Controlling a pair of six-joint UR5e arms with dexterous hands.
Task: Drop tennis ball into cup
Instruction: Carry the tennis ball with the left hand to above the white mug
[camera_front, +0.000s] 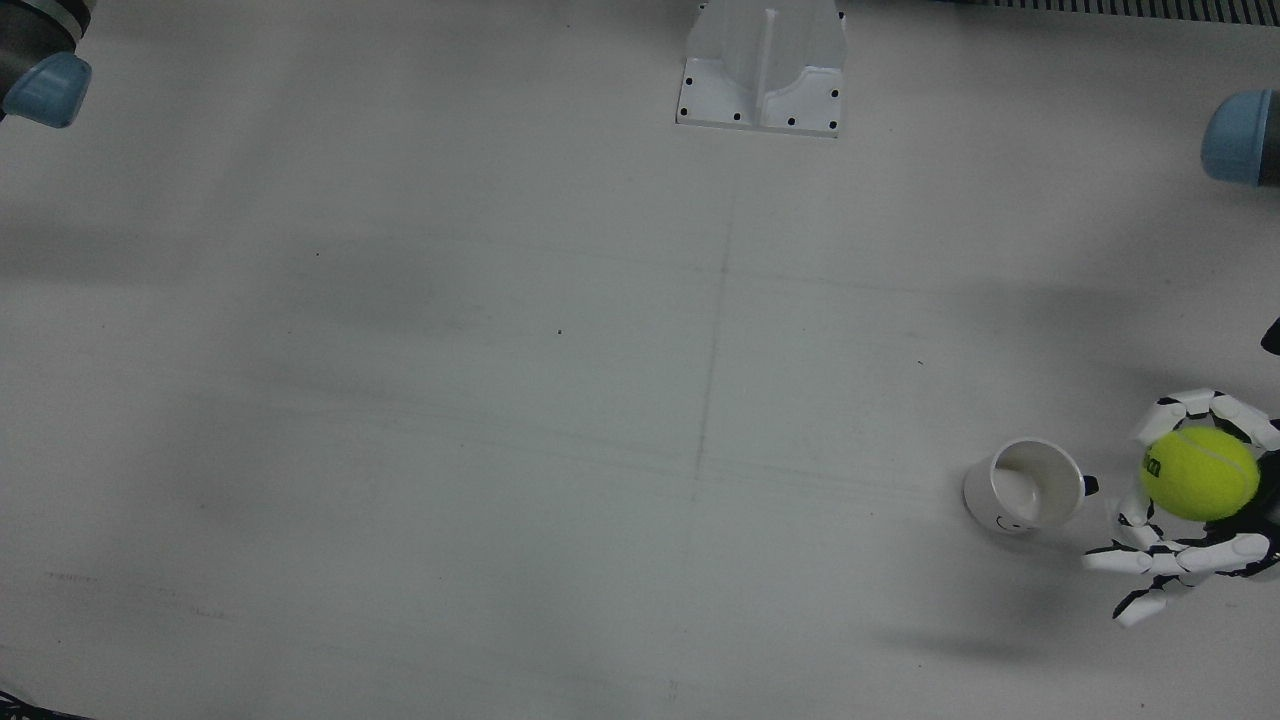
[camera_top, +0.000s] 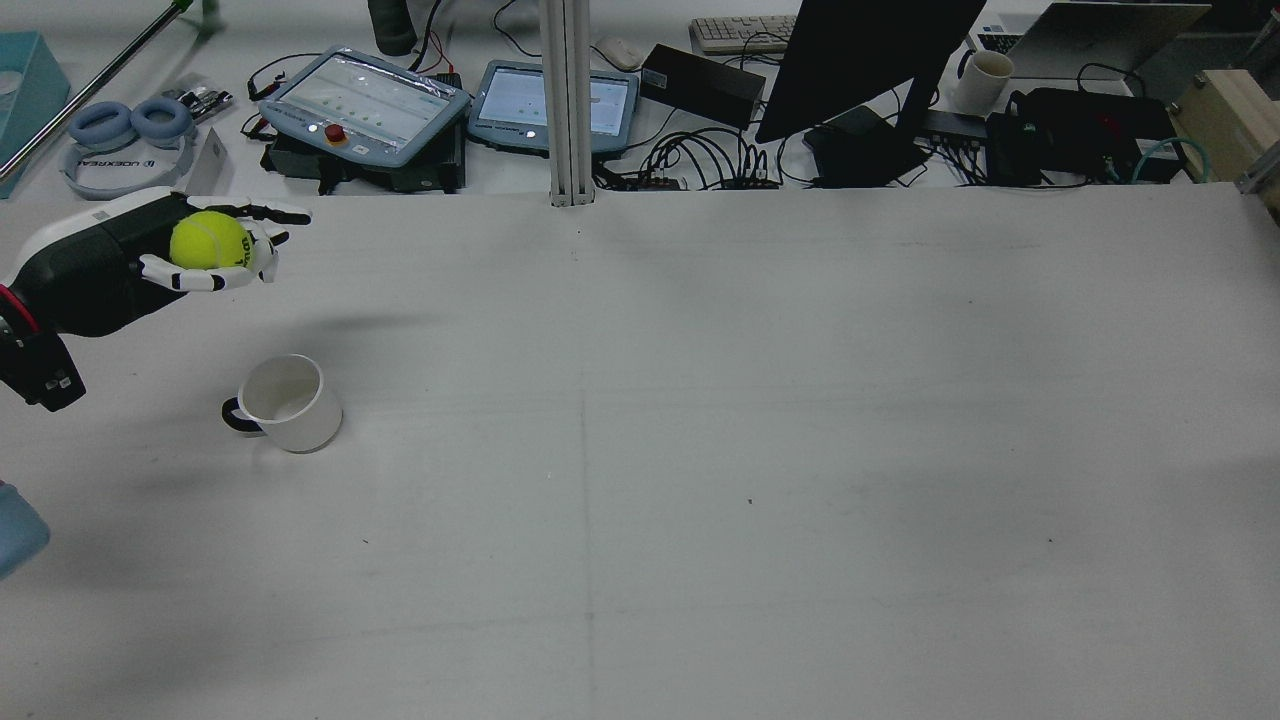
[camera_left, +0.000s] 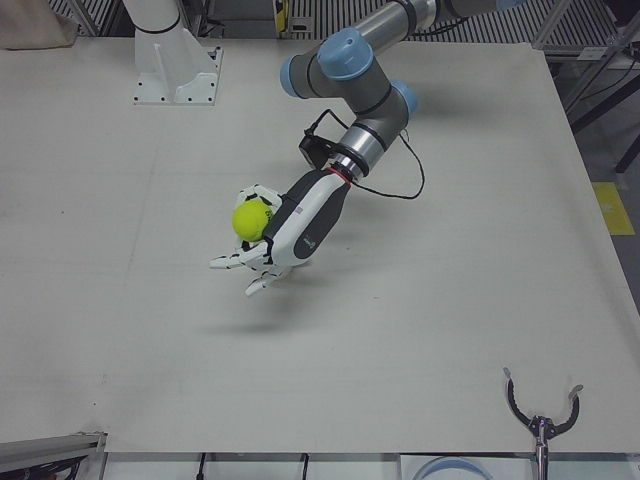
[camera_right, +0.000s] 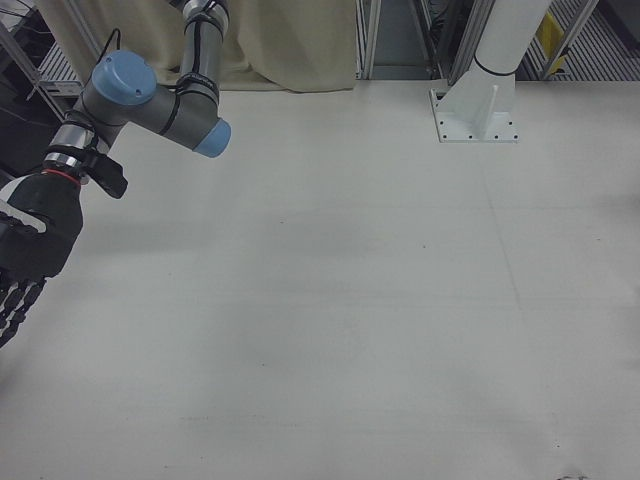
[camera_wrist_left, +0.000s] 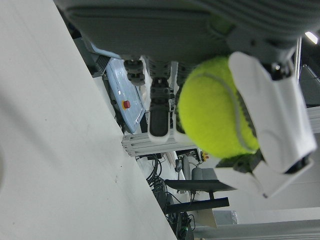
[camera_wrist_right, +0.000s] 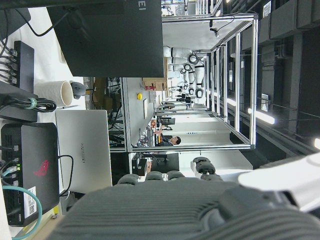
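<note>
Where worktop (camera_top: 700, 450) runs pale grey, desk clutter is seen beyond far edge. White cup (camera_top: 285, 402) stands upright. Left robot hand (camera_top: 215, 255), raised beside cup, is curled around tennis ball (camera_top: 208, 241). Right robot hand (camera_right: 25, 262) seemingly spread, empty.

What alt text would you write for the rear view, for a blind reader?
The left hand holds a yellow tennis ball above the white table, beyond an upright white cup. Desks with electronics lie behind.
</note>
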